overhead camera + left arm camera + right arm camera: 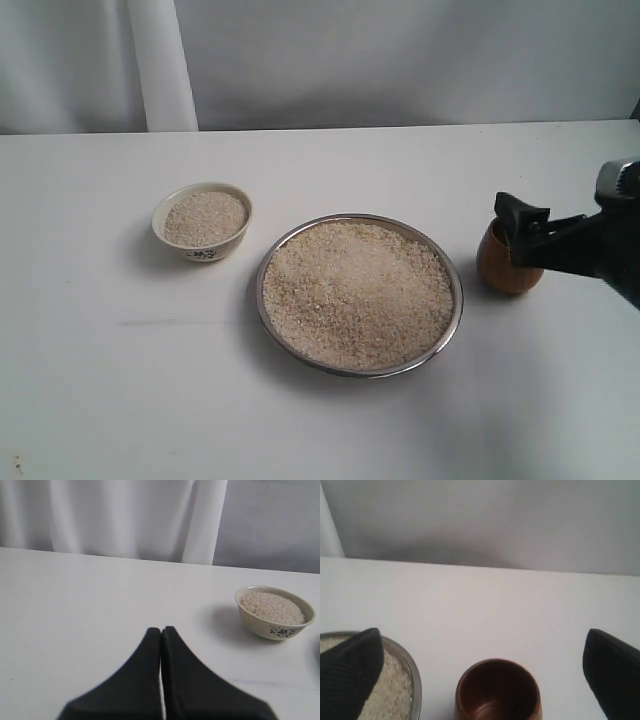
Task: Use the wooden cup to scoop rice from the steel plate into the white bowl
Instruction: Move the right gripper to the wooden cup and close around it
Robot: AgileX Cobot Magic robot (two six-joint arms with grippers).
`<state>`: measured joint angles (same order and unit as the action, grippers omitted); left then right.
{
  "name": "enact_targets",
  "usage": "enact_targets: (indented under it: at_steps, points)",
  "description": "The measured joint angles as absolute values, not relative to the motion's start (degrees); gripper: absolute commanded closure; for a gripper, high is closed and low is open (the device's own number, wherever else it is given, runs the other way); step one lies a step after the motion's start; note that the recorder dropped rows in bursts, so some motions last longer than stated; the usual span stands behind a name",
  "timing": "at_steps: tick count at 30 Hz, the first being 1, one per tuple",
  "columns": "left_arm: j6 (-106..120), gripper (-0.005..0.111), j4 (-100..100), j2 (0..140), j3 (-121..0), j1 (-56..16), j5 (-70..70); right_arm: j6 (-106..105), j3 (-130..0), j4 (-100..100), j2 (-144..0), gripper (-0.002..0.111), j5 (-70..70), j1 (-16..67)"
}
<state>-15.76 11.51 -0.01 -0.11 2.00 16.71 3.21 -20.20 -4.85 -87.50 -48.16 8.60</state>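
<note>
My right gripper (481, 675) wide open and empty, near the wooden cup (498, 268) at frame right (not touching it), steel plate (360, 372) of rice (355, 295) at centre, white bowl (203, 253) centre-left, my left gripper (161, 632) closed on nothing

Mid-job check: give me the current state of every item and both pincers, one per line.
Steel plate: heaped with rice.
White bowl: upright, nearly full of rice.
Wooden cup: upright, empty, not gripped.
Left pincer: shut, holding nothing.
Right pincer: open, near that cup, no contact.
</note>
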Motion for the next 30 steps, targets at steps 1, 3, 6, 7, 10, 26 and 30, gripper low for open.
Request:
enact_targets:
  at_steps: [1, 3, 6, 7, 10, 26, 30]
  points:
    - [-15.76, 0.107, 11.51, -0.01, -0.11, 2.0, 16.71, 2.91, -20.2, -5.37, -88.81, 0.003, -48.49, 8.6]
    - [-15.76, 0.107, 11.51, -0.01, -0.11, 2.0, 16.71, 2.18, -20.2, -6.13, -91.05, 0.003, -49.0, 8.6]
    - [-15.76, 0.107, 11.51, -0.01, -0.11, 2.0, 16.71, 1.13, -20.2, -6.27, -94.7, 0.003, -50.6, 8.6]
    - [-15.76, 0.107, 11.51, -0.01, -0.11, 2.0, 16.71, 1.01, -20.2, -6.27, -95.99, 0.003, -51.26, 8.6]
    - [-15.76, 0.107, 11.51, -0.01, -0.11, 2.0, 16.71, 0.68, -20.2, -6.27, -99.71, 0.003, -54.56, 8.6]
    - [-15.76, 0.107, 11.51, -0.01, -0.11, 2.0, 16.71, -0.63, -20.1, -7.08, -111.36, 0.003, -65.42, 7.38]
    - [-15.76, 0.107, 11.51, -0.01, -0.11, 2.0, 16.71, -0.63, -20.1, -7.69, -113.34, 0.003, -67.8, 5.13]
